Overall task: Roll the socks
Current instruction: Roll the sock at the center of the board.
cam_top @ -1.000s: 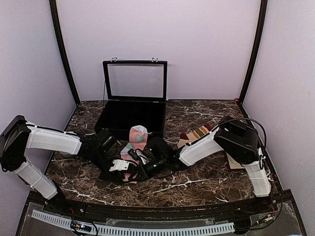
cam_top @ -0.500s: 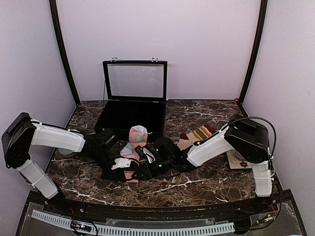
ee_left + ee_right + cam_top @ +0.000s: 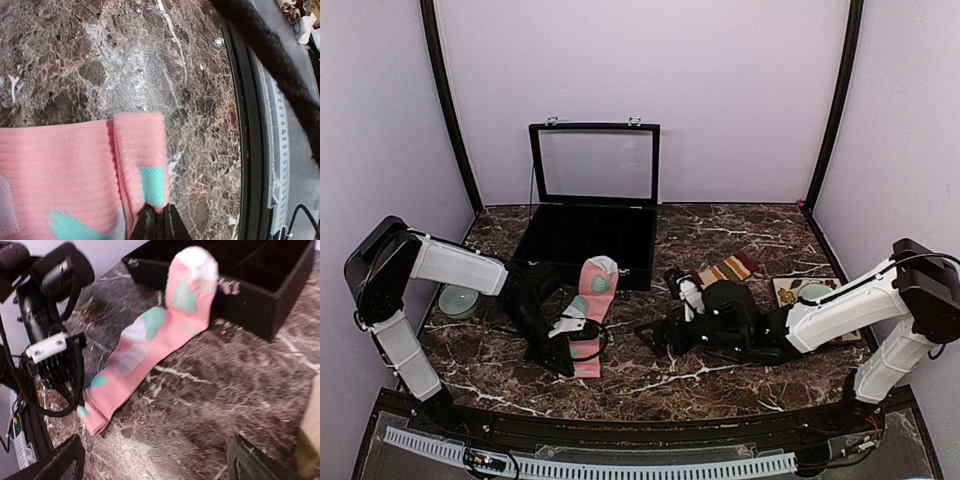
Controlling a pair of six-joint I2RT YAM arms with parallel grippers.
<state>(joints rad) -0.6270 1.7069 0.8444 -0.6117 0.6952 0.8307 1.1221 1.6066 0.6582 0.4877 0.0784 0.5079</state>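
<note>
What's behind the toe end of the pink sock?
The black case: the pink sock has its toe leaning against the front wall, up to the rim. The wall patch behind the toe is covered; a metal latch shows beside it.

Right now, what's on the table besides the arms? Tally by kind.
Socks: 2, the pink sock and the striped sock
Cases: 1, the black case, lid up
Bowls: 1, the pale green bowl
Mats: 1, the tan mat, partly hidden
Total: 5
</note>
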